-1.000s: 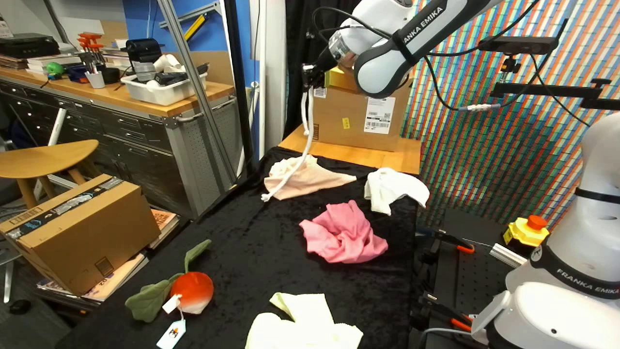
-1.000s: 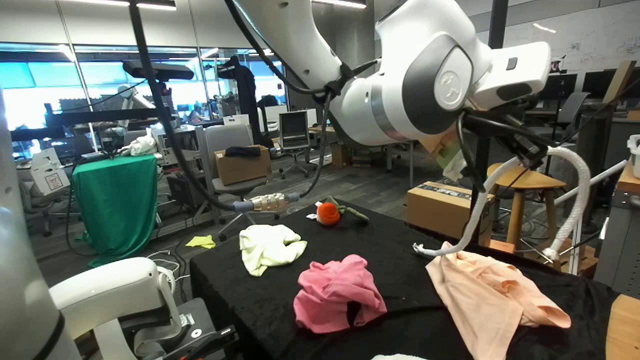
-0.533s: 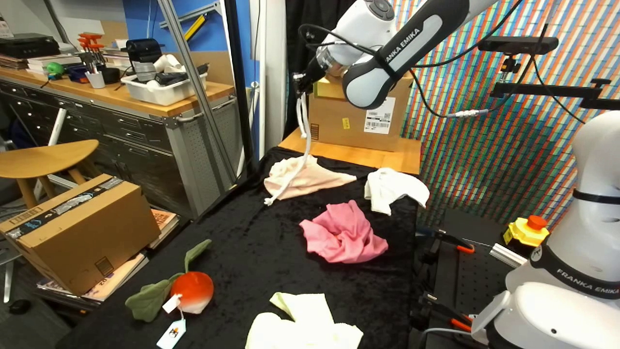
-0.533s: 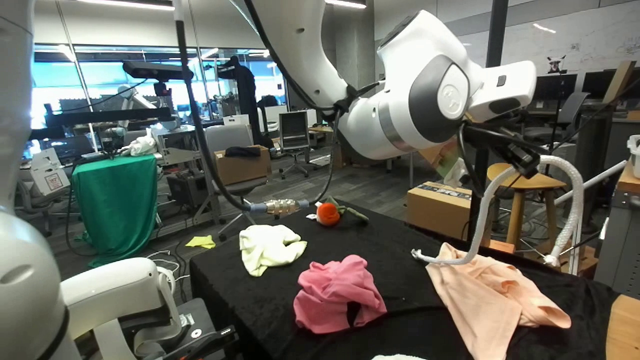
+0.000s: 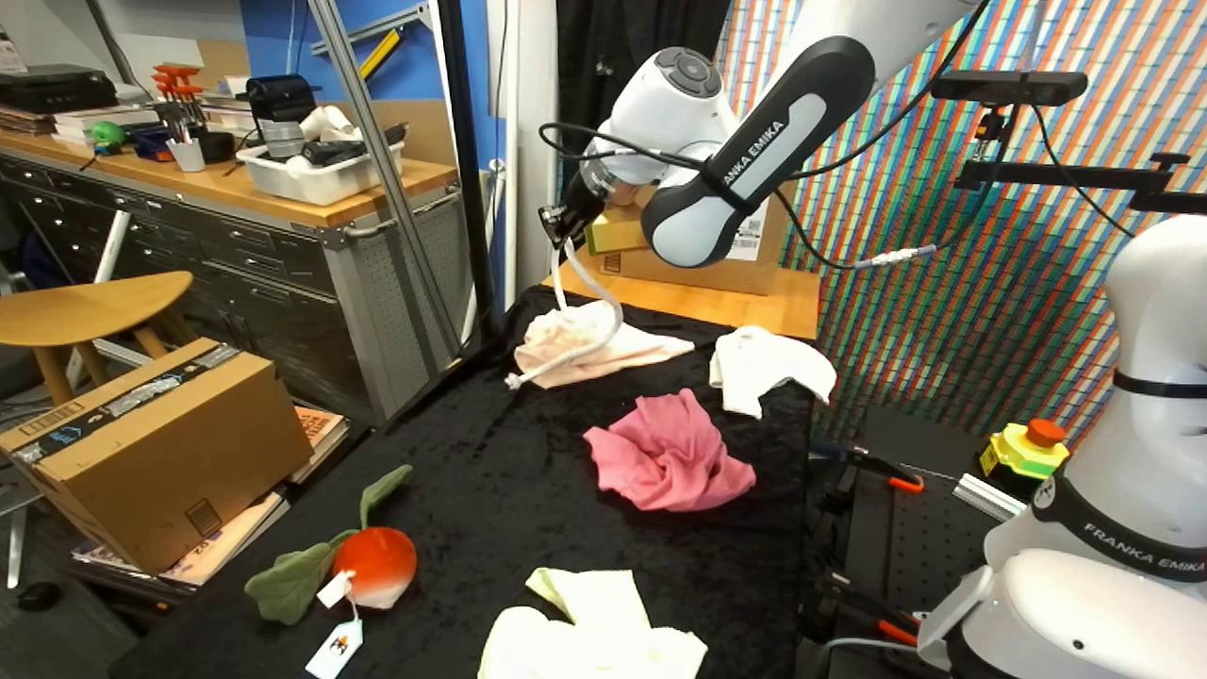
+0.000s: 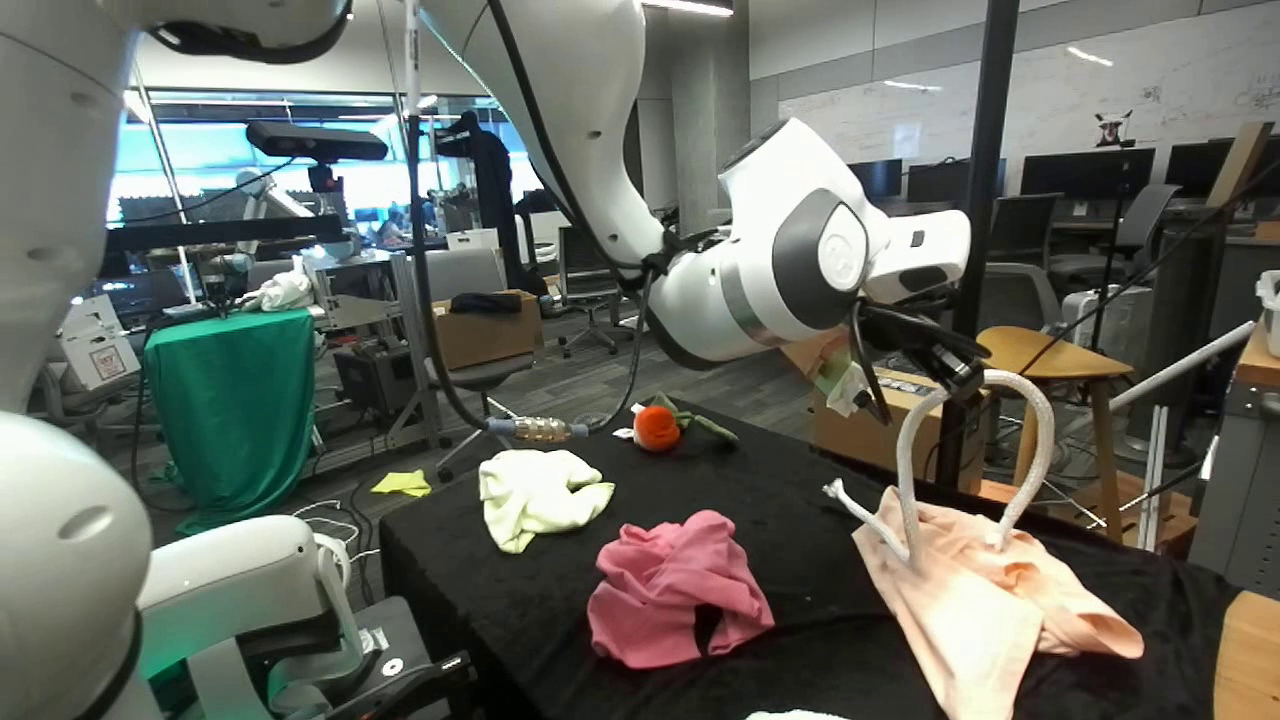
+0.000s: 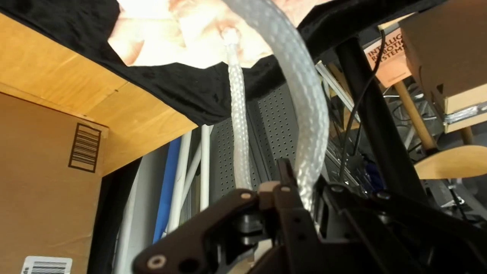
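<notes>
My gripper (image 5: 563, 234) is shut on a white braided rope (image 5: 615, 319) near the middle of its length, above the far end of the black-covered table. In an exterior view the gripper (image 6: 962, 385) holds the rope (image 6: 1040, 430) as an arch with two hanging strands. One strand's end reaches the peach cloth (image 6: 960, 600); the other strand bends on or just over it, its tip past the cloth's edge. In the wrist view the rope (image 7: 310, 102) runs up from between the fingertips (image 7: 300, 182), and one end shows over the peach cloth (image 7: 159, 38). The held stretch is partly hidden by the fingers.
A pink cloth (image 5: 669, 453), a white cloth (image 5: 768, 363), a pale yellow cloth (image 5: 594, 632) and a plush radish (image 5: 375, 566) lie on the table (image 5: 471, 509). Cardboard boxes (image 5: 693, 222) stand behind the table's far end. A dark upright post (image 6: 985, 200) stands beside the arm.
My gripper has moved down with the rope in it, also shifting left in both exterior views. The rope's strands now bend at the peach cloth. The cloths and radish have not moved.
</notes>
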Motion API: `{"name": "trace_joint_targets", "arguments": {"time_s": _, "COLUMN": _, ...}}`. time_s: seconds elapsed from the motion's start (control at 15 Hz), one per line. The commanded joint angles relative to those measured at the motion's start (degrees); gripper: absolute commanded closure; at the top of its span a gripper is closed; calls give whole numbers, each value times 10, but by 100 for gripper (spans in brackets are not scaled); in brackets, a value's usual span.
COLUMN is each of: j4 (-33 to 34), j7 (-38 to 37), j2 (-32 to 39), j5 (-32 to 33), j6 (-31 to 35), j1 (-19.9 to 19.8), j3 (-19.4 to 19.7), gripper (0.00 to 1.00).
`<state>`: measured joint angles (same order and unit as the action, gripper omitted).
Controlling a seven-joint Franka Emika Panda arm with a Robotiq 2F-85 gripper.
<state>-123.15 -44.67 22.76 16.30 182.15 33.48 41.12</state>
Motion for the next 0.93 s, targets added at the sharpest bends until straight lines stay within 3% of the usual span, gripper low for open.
{"name": "trace_joint_targets", "arguments": {"time_s": 0.0, "j4": 28, "j7": -20, "j2": 39, "j5": -7, "j6": -17, "j1": 13, "j3": 31, "gripper": 92}}
{"name": "trace_joint_targets", "arguments": {"time_s": 0.13, "j4": 37, "j7": -28, "j2": 50, "j5": -12, "j6": -34, "j1": 6, "j3": 33, "gripper": 87}}
{"name": "trace_joint_targets", "arguments": {"time_s": 0.2, "j4": 40, "j7": -31, "j2": 52, "j5": -16, "j6": -45, "j1": 1, "j3": 29, "gripper": 64}}
{"name": "trace_joint_targets", "arguments": {"time_s": 0.33, "j4": 39, "j7": -31, "j2": 46, "j5": -20, "j6": -61, "j1": -9, "j3": 17, "gripper": 61}}
{"name": "trace_joint_targets", "arguments": {"time_s": 0.53, "j4": 20, "j7": -7, "j2": 10, "j5": -17, "j6": -86, "j1": -18, "j3": -10, "gripper": 40}}
{"name": "trace_joint_targets", "arguments": {"time_s": 0.67, "j4": 8, "j7": 3, "j2": -16, "j5": -10, "j6": -98, "j1": -13, "j3": -20, "gripper": 25}}
{"name": "trace_joint_targets", "arguments": {"time_s": 0.87, "j4": -3, "j7": 1, "j2": -51, "j5": 13, "j6": -103, "j1": 23, "j3": 2, "gripper": 3}}
